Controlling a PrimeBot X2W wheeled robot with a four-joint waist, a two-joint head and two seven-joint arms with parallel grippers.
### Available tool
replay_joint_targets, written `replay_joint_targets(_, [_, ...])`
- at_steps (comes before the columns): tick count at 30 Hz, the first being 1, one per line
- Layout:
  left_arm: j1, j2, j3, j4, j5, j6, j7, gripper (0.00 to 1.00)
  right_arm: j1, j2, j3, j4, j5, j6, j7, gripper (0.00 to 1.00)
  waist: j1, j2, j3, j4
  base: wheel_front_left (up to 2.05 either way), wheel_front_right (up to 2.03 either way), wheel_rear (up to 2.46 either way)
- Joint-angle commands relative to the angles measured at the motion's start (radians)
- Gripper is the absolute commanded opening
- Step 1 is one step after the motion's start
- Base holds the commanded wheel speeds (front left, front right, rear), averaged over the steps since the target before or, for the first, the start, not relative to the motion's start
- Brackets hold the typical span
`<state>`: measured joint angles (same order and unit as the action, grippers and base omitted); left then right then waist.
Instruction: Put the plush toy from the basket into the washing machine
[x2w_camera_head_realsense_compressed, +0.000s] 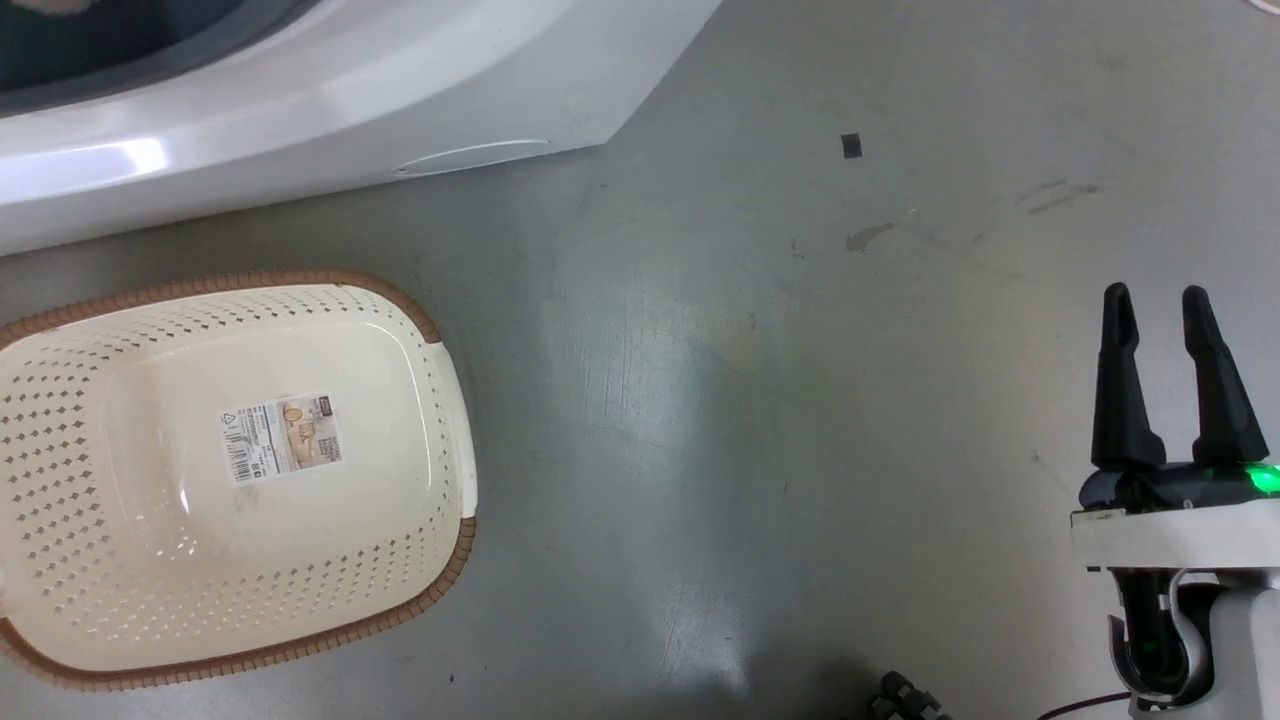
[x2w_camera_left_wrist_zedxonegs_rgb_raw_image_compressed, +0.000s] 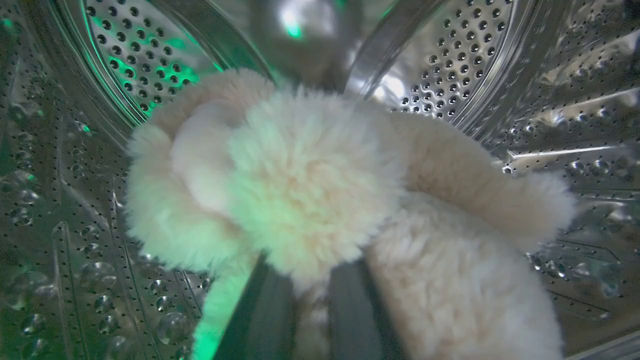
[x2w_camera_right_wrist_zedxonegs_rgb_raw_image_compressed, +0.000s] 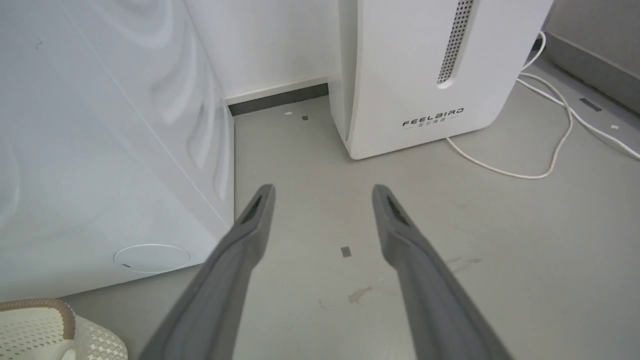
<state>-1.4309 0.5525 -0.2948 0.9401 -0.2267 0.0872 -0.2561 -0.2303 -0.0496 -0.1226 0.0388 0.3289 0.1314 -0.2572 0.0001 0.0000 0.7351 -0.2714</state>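
The fluffy cream-beige plush toy (x2w_camera_left_wrist_zedxonegs_rgb_raw_image_compressed: 310, 185) lies inside the washing machine's shiny perforated steel drum (x2w_camera_left_wrist_zedxonegs_rgb_raw_image_compressed: 500, 65). My left gripper (x2w_camera_left_wrist_zedxonegs_rgb_raw_image_compressed: 309, 285) reaches into the drum, its two dark fingers (x2w_camera_left_wrist_zedxonegs_rgb_raw_image_compressed: 262, 310) closed on a fold of the toy's fur, with the tips buried in it. The cream basket (x2w_camera_head_realsense_compressed: 230, 470) with a brown rim sits on the floor with nothing in it, its bottom label showing, in front of the white washing machine (x2w_camera_head_realsense_compressed: 300, 110). My right gripper (x2w_camera_head_realsense_compressed: 1155, 300) hovers open over bare floor at the lower right, far from the basket.
A white FEELBIRD appliance (x2w_camera_right_wrist_zedxonegs_rgb_raw_image_compressed: 425, 75) stands beyond the right gripper (x2w_camera_right_wrist_zedxonegs_rgb_raw_image_compressed: 322, 192), with a white cable (x2w_camera_right_wrist_zedxonegs_rgb_raw_image_compressed: 550, 150) trailing on the grey floor. The washing machine's side (x2w_camera_right_wrist_zedxonegs_rgb_raw_image_compressed: 100, 175) is on that view's left, and the basket's corner (x2w_camera_right_wrist_zedxonegs_rgb_raw_image_compressed: 45, 330) shows at the bottom left.
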Motion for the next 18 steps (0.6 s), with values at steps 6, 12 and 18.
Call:
replay_joint_targets(6, [0.013, -0.005, 0.004, -0.001, 0.008, 0.003, -0.006, 1.0, -0.019, -0.001, 0.011, 0.001, 0.005, -0.001, -0.005, 1.0, -0.0001, 0.0, -0.012, 0.005, 0.0, 0.0, 0.0])
replay_joint_targets(12, [0.065, -0.022, 0.015, -0.003, -0.002, 0.0, -0.006, 1.0, -0.009, -0.001, 0.012, 0.005, -0.007, -0.001, -0.005, 1.0, -0.0001, 0.0, -0.047, 0.022, 0.0, 0.0, 0.0])
replay_joint_targets(18, [0.13, -0.043, 0.029, -0.02, -0.014, -0.004, -0.006, 1.0, -0.001, -0.001, 0.017, 0.01, -0.019, -0.001, -0.005, 1.0, -0.0001, 0.0, -0.095, 0.043, 0.0, 0.0, 0.0])
